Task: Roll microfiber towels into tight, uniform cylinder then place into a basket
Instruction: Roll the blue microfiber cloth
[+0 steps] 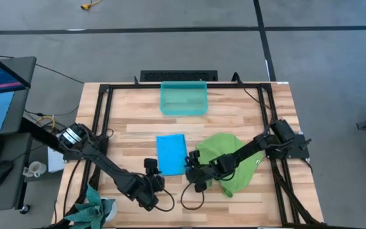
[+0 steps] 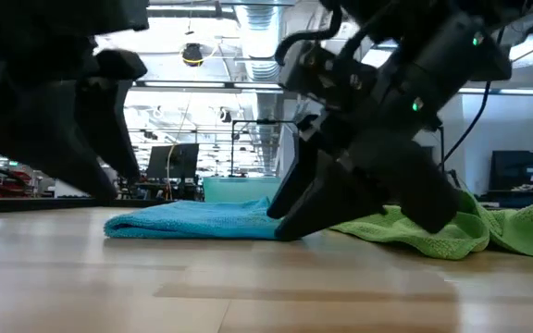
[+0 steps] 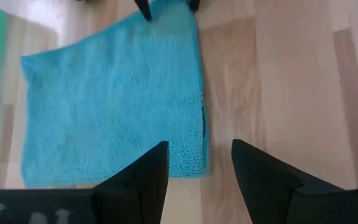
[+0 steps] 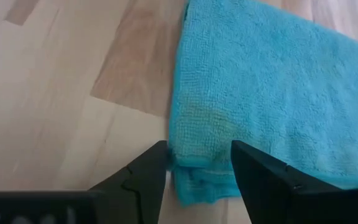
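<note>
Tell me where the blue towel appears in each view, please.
High view: blue towel at centre, below the basket.
Low view: flat at centre left, basket behind.
Left wrist view: fills the picture's left half.
Right wrist view: fills the upper right.
Shared landmark: the wooden table.

In the low view, the dark bulk of the right gripper [image 2: 290, 227] at centre covers the end of the blue towel [image 2: 192, 220] and the near part of the green towel [image 2: 452, 231]. The basket [image 2: 239, 189] behind shows only as a teal strip above the blue towel. At the lower left of the high view, a dark teal cloth bundle [image 1: 94, 210] is cut off by the bottom edge. In the left wrist view, the tips at the top edge, probably the other arm's, are cropped.
</note>
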